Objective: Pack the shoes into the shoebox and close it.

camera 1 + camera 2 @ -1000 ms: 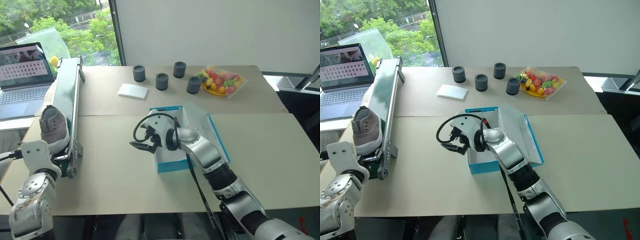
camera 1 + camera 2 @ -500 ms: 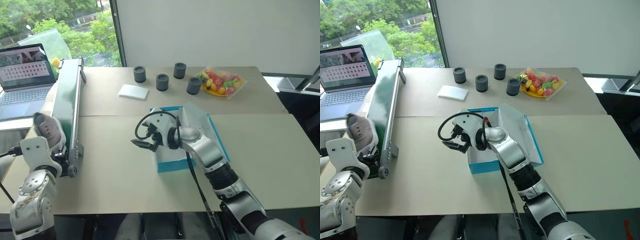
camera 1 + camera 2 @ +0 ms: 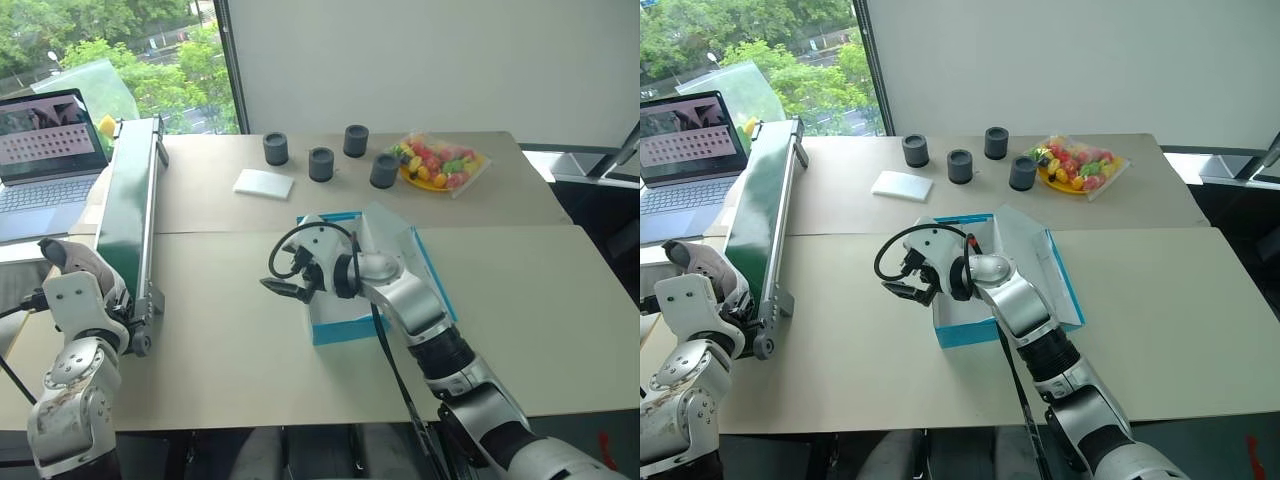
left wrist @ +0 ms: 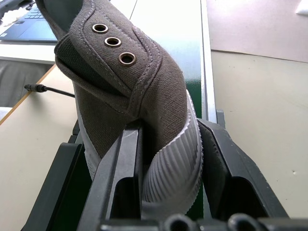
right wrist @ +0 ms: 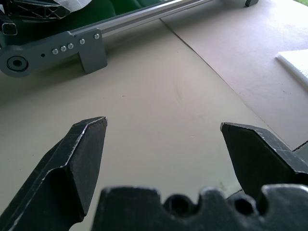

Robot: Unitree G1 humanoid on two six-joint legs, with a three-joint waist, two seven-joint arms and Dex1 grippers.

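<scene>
Canvas, grey-brown and softly creased, is what the left gripper [image 4: 163,163] has hold of: its two black fingers are pressed in on a small shoe [image 4: 130,96], squeezing the ribbed pale rubber sole so that it buckles between them. Three metal eyelets run along the stitched upper. The shoe sits at the near end of a long green conveyor [image 3: 128,200] with aluminium side rails, which lies along the left edge of the tan table [image 3: 220,340]; a laptop [image 3: 45,140] stands open just beyond that edge.

A broad stretch of bare tabletop lies between the conveyor and the shoebox [image 3: 345,325], a turquoise cardboard carton with white inner walls, its hinged flap lifted towards the right. The right gripper [image 3: 285,285] hangs at the box's left wall, its blunt black jaws spread wide with nothing between them. Beyond it lie a flat white pad [image 3: 264,183], four dark cylindrical cups [image 3: 321,163] and a crinkly bag of bright toy fruit and vegetables.
</scene>
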